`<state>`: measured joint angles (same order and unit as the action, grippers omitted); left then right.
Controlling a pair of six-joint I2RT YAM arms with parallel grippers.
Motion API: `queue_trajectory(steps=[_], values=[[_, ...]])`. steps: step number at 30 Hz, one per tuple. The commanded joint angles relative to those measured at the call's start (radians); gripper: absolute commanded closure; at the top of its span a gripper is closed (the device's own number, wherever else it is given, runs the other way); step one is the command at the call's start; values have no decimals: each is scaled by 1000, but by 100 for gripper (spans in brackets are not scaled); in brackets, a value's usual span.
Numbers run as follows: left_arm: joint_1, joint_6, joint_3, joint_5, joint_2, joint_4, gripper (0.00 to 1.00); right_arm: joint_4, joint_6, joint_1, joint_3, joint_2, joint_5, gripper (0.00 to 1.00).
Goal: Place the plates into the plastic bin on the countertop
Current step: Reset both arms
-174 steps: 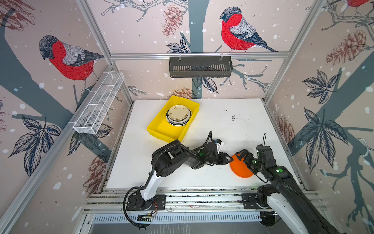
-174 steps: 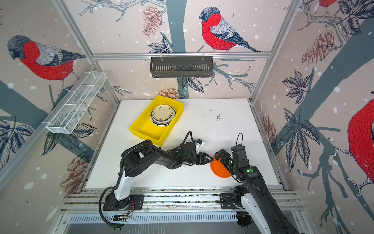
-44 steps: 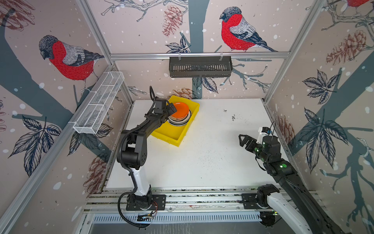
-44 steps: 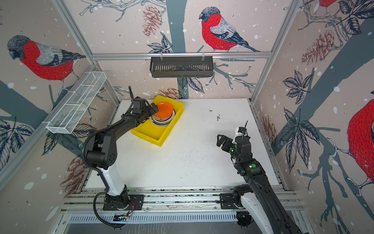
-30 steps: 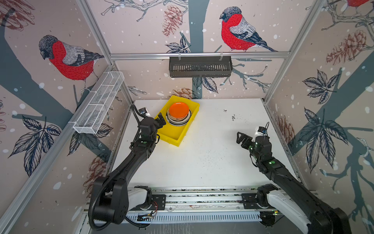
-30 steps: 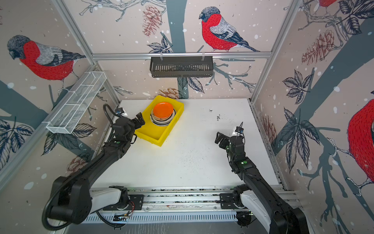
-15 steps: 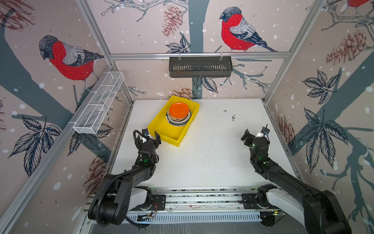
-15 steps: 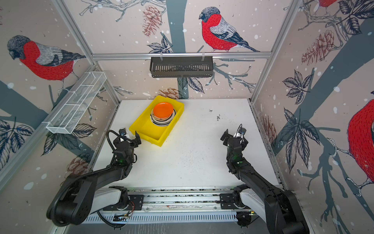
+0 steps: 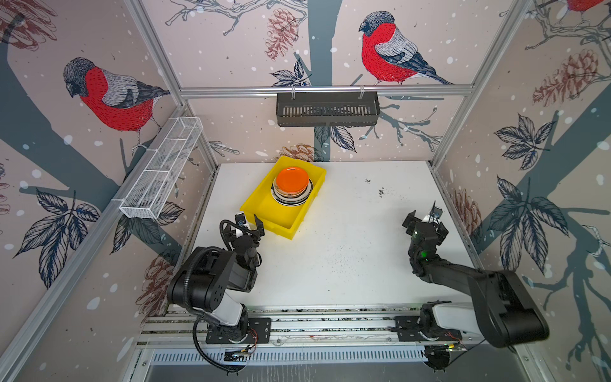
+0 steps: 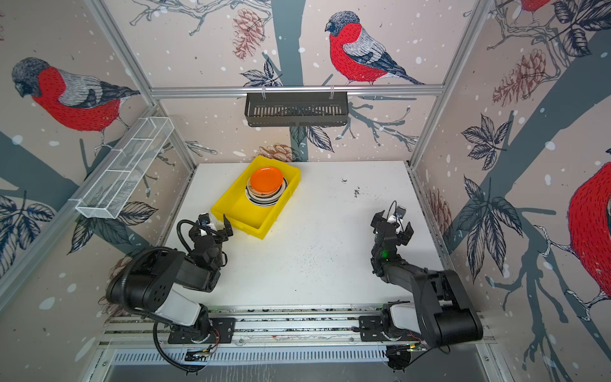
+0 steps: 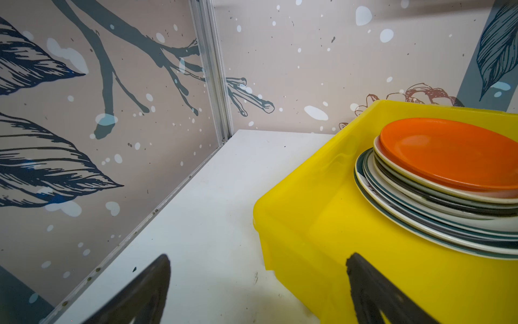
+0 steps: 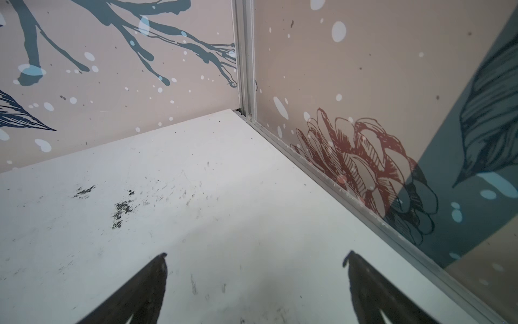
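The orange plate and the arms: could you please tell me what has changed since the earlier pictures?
The orange plate moved from the near right of the countertop onto the stack in the yellow bin, carried and released by the left end effector. It and the right end effector moved apart, away from the near edge, both open. Bin and stack stayed put.

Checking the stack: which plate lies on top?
The orange plate; it caps the stack in the bin, and those beneath show pale, dark-banded rims.
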<state>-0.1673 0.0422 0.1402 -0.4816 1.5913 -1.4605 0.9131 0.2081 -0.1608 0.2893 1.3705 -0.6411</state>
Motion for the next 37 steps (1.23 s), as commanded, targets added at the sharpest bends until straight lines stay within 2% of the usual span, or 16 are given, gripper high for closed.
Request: queue_trajectory(steps=[1, 4, 6, 10, 12, 14, 15, 17, 19, 22, 37], values=[[-6, 17, -15, -9, -1, -115, 3, 154, -73, 18, 19, 83, -34, 0], [-8, 30, -32, -12, 24, -191, 3, 54, -28, 58, 70, 112, 22, 0], [-3, 15, -24, -14, 12, -157, 3, 124, -52, 72, 42, 124, 88, 0], [0, 10, 15, -25, 8, -80, 3, 141, -78, 77, 22, 111, 185, 0], [4, 3, 23, -22, 4, -59, 3, 213, -89, 94, -27, 104, 271, 0], [16, -10, 49, -11, -1, -3, 3, 500, -132, 104, -128, 168, 349, 0], [25, -22, 54, -1, -6, 20, 3, 516, -144, 98, -139, 168, 352, 0], [31, -27, 59, 3, -8, 33, 3, 357, -135, 91, -109, 111, 359, 0], [31, -29, 59, 4, -10, 37, 3, 424, -134, 93, -110, 148, 331, 0], [31, -27, 58, 4, -8, 32, 3, 306, -99, 112, -65, 133, 330, 0], [26, -18, 49, -3, -5, 9, 3, 312, -97, 121, -70, 128, 348, 0]])
